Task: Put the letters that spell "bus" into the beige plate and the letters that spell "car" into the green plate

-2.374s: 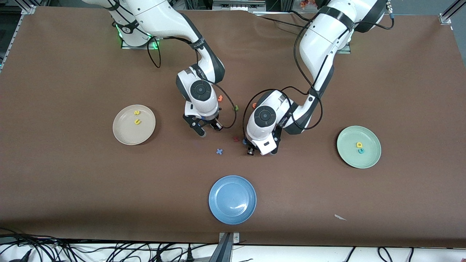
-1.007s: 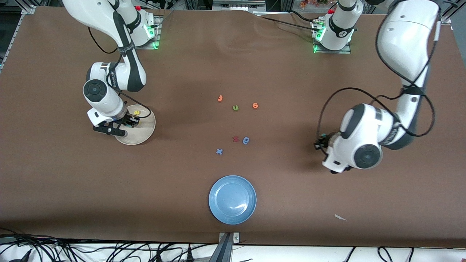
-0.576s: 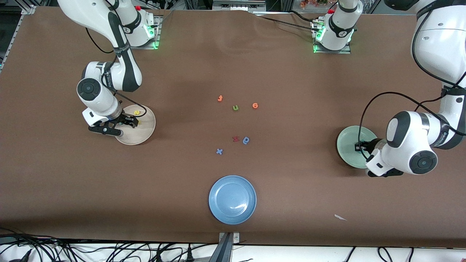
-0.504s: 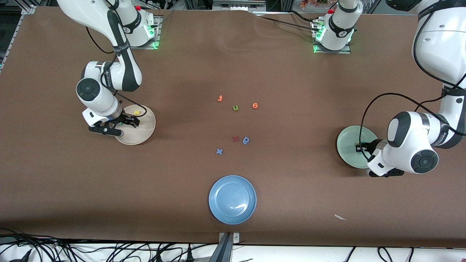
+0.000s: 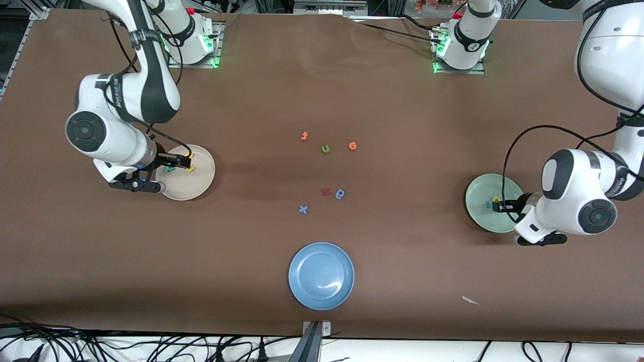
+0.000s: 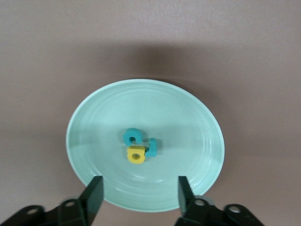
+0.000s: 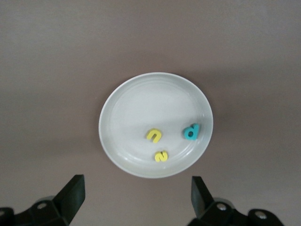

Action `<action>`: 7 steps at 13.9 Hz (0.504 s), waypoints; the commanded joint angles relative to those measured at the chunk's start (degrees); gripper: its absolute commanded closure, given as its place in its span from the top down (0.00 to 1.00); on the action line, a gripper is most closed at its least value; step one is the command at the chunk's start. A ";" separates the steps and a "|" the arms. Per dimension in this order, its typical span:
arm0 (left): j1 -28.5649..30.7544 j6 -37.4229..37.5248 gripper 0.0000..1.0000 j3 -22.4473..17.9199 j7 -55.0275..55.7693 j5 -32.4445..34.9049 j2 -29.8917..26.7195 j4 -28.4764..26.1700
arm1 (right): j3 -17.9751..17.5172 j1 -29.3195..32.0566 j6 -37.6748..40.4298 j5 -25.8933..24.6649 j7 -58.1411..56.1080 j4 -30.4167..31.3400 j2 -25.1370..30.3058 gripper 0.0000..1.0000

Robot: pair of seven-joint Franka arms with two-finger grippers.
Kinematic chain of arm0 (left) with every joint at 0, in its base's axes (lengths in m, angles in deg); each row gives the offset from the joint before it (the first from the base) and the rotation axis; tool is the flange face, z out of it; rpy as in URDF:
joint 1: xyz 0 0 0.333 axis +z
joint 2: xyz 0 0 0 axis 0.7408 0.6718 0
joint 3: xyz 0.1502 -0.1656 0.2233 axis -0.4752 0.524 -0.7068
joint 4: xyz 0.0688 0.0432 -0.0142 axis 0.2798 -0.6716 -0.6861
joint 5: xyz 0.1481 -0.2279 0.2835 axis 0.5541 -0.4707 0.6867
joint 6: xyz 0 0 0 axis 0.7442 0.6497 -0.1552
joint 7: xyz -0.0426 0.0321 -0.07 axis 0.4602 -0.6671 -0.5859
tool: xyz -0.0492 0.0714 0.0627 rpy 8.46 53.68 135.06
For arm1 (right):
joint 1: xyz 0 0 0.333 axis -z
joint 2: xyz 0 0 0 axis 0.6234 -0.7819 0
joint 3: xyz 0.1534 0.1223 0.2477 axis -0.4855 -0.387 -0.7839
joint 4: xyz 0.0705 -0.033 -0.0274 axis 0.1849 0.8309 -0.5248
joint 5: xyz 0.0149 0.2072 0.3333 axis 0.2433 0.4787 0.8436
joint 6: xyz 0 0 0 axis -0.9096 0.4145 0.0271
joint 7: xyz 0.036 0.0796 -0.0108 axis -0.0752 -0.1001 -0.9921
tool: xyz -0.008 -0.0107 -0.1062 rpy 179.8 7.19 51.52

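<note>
In the right wrist view the beige plate holds the yellow "u", the yellow "s" and the teal "b". My right gripper hangs open and empty above that plate's edge. In the left wrist view the green plate holds the teal "c", the teal "r" and the yellow "a", bunched together. My left gripper is open and empty above this plate. In the front view the right gripper and left gripper hide part of each plate.
A blue plate sits near the front camera. Loose letters lie mid-table: two orange ones, a green "u", a red one, a blue round-bowled one and a blue "x". A paper scrap lies nearby.
Both arms carried teal letters from mid-table to the plates. Each gripper has opened and risen; the teal "b" now lies in the beige plate, the teal "r" in the green plate.
</note>
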State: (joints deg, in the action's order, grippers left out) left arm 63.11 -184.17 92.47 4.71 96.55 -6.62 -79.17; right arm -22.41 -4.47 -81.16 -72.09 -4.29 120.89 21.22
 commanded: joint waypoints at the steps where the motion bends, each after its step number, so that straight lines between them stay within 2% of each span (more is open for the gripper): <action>1: 1.64 2.59 1.00 0.99 -0.43 0.79 -3.51 -0.33 | -0.30 0.84 10.84 -0.24 -1.25 -9.26 0.02 1.00; 2: 1.82 3.82 1.00 0.99 -0.17 0.70 -4.47 -0.50 | -1.09 2.32 11.82 -0.24 -1.86 -10.77 1.16 1.00; 4: 1.47 4.18 1.00 -0.23 -1.13 -2.27 -10.52 -4.35 | -9.22 10.46 11.83 -0.50 -4.49 -10.61 4.58 1.00; 6: -1.06 3.74 1.00 -5.48 -4.36 -8.93 -17.64 -10.23 | -18.45 20.13 12.01 -3.21 -4.59 -10.26 7.13 1.00; 7: -5.17 3.83 1.00 -10.99 -7.08 -12.27 -21.67 -12.35 | -23.46 24.70 11.75 -6.19 -4.76 -9.99 8.19 1.00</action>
State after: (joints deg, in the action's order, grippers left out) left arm 62.89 -179.83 89.05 2.50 89.79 -18.22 -83.20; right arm -37.08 11.59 -70.09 -74.59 -7.88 109.94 26.19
